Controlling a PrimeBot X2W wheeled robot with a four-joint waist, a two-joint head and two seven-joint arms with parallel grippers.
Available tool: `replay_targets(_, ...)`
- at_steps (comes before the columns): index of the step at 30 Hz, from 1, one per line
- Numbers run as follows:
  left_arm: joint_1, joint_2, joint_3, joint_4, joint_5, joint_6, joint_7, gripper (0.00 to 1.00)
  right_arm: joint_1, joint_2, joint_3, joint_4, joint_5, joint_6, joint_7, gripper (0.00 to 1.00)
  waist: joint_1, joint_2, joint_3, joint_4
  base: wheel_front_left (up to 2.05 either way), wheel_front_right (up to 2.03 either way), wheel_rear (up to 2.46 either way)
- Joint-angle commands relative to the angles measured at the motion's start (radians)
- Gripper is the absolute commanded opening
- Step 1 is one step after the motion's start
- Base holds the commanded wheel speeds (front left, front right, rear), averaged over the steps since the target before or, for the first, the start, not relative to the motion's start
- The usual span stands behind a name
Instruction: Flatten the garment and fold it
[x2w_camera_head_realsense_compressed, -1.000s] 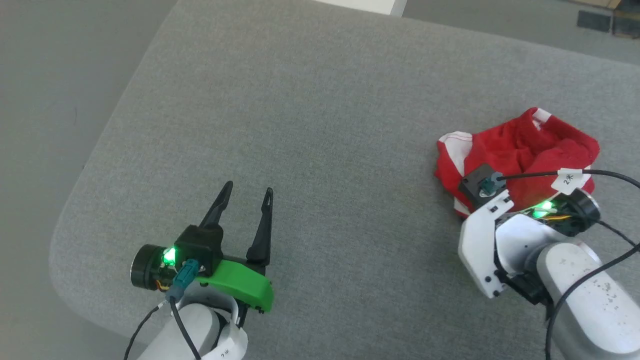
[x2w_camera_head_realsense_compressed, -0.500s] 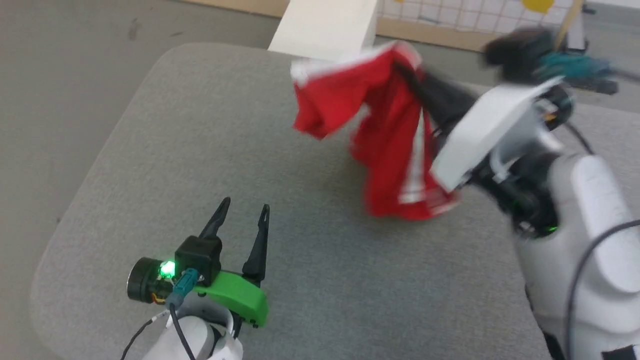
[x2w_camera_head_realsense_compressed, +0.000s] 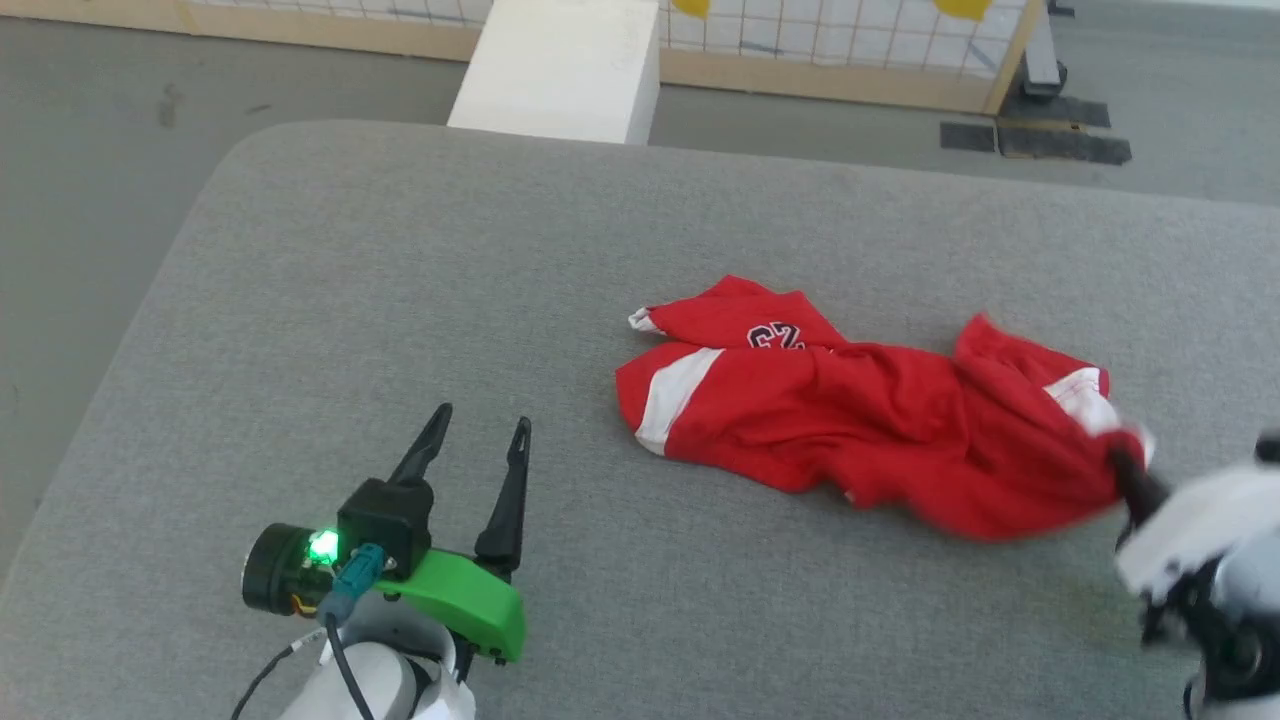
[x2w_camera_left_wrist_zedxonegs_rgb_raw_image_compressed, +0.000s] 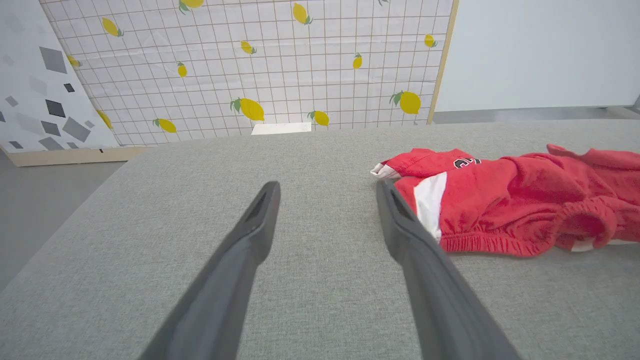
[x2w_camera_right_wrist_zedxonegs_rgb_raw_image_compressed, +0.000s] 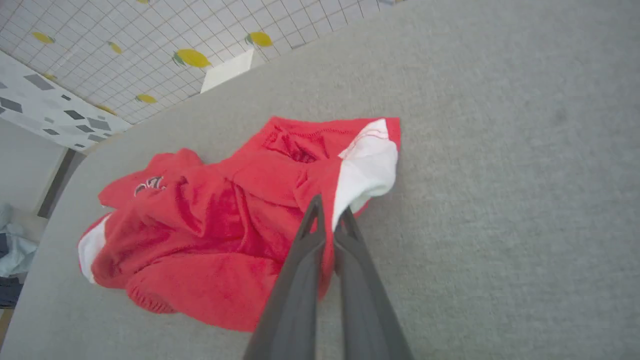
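Note:
The garment (x2w_camera_head_realsense_compressed: 860, 420), red shorts with white side stripes and a printed number, lies rumpled on the grey padded table (x2w_camera_head_realsense_compressed: 400, 300), spread from the middle toward the right. My right gripper (x2w_camera_head_realsense_compressed: 1125, 470) is shut on the garment's right edge; the right wrist view shows red cloth (x2w_camera_right_wrist_zedxonegs_rgb_raw_image_compressed: 220, 220) pinched between the tips of that gripper (x2w_camera_right_wrist_zedxonegs_rgb_raw_image_compressed: 329, 212). My left gripper (x2w_camera_head_realsense_compressed: 478, 432) stands open at the lower left, nothing between its fingers. In the left wrist view the garment (x2w_camera_left_wrist_zedxonegs_rgb_raw_image_compressed: 505, 200) lies just right of that open gripper (x2w_camera_left_wrist_zedxonegs_rgb_raw_image_compressed: 327, 192), whose right finger (x2w_camera_left_wrist_zedxonegs_rgb_raw_image_compressed: 400, 225) is close to the white stripe.
A white block (x2w_camera_head_realsense_compressed: 560, 70) stands beyond the table's far edge. Behind it runs a lemon-patterned grid panel (x2w_camera_left_wrist_zedxonegs_rgb_raw_image_compressed: 250, 65) with a wooden frame. Grey floor (x2w_camera_head_realsense_compressed: 80, 200) lies to the left of the table's rounded corner.
The right gripper swung the garment up into the air and back down; it now lies stretched out across the table instead of bunched. The head camera tilted. The left gripper stayed open and still.

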Motion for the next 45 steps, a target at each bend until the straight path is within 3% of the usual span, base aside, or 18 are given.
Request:
replay_targets(1,-0.004,0.008,0.005,-0.004,-0.009,0.005,0.002,1.0,0.014,0.003,-0.001,0.022,-0.003,-0.001,-0.013,0.0,0.0,0.0,0.016,-0.016,0.0,0.0,0.0)
replay_targets(3,-0.01,0.012,0.005,-0.007,-0.01,0.003,0.004,1.0,0.041,0.003,-0.008,0.068,-0.019,-0.001,-0.029,0.0,0.0,0.0,0.022,-0.023,0.0,0.0,0.0)
replay_targets(5,-0.014,0.014,0.007,-0.007,-0.011,0.003,0.005,1.0,0.043,0.004,-0.012,0.099,-0.025,-0.001,-0.05,1.0,0.0,0.0,0.026,-0.033,0.0,0.0,0.0)
replay_targets(8,-0.019,0.015,0.009,-0.008,-0.014,0.003,0.006,1.0,0.02,0.004,0.003,0.107,-0.035,-0.001,-0.085,1.0,0.0,0.0,0.023,-0.048,0.0,0.0,0.0)
replay_targets(15,-0.032,0.0,0.021,-0.016,-0.034,0.014,0.006,1.0,0.0,0.001,0.135,-0.084,-0.125,-0.001,-0.188,1.0,0.0,0.0,-0.008,-0.067,0.0,0.0,0.0)
replay_targets(21,-0.049,-0.005,0.034,-0.039,-0.048,0.023,0.013,1.0,0.068,-0.088,0.282,-0.242,-0.166,-0.001,-0.332,1.0,0.0,0.0,-0.02,-0.07,0.0,0.0,0.0)
replay_targets(28,-0.048,-0.004,0.033,-0.056,-0.074,0.021,0.048,1.0,0.167,-0.099,0.311,-0.281,-0.242,-0.001,-0.468,1.0,0.0,0.0,-0.022,-0.077,0.0,0.0,0.0)
replay_targets(38,-0.061,0.021,0.003,-0.073,-0.117,-0.005,0.182,1.0,0.206,-0.026,0.264,-0.283,-0.308,-0.001,-0.514,1.0,0.0,0.0,0.011,-0.121,0.0,0.0,0.0)
replay_targets(45,-0.226,0.056,-0.012,-0.053,-0.161,-0.037,0.438,1.0,0.183,-0.012,0.26,-0.31,-0.327,-0.001,-0.519,1.0,0.0,0.0,0.099,-0.192,0.0,0.0,0.0)
